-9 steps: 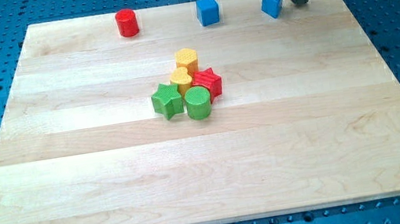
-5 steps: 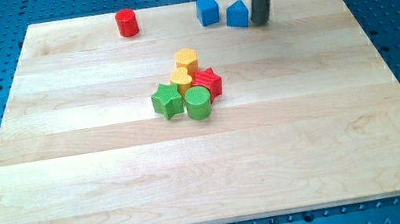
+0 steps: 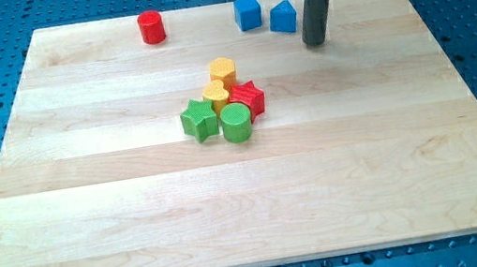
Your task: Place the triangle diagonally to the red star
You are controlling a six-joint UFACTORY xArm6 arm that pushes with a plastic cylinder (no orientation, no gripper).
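The blue triangle (image 3: 283,17) lies near the view's top, just right of a blue cube (image 3: 247,13). The red star (image 3: 249,98) sits in the middle cluster, touching a yellow block (image 3: 217,92) and a green cylinder (image 3: 236,124). My tip (image 3: 315,41) is on the board a little right of and below the blue triangle, apart from it, and up and to the right of the red star.
A yellow hexagonal block (image 3: 222,70) tops the cluster and a green star (image 3: 199,119) is at its left. A red cylinder (image 3: 151,27) stands at the top left. The wooden board (image 3: 231,210) rests on a blue perforated table.
The blue triangle was pushed left, from the top right to beside the blue cube. My tip followed it left, then drew back down and away from it.
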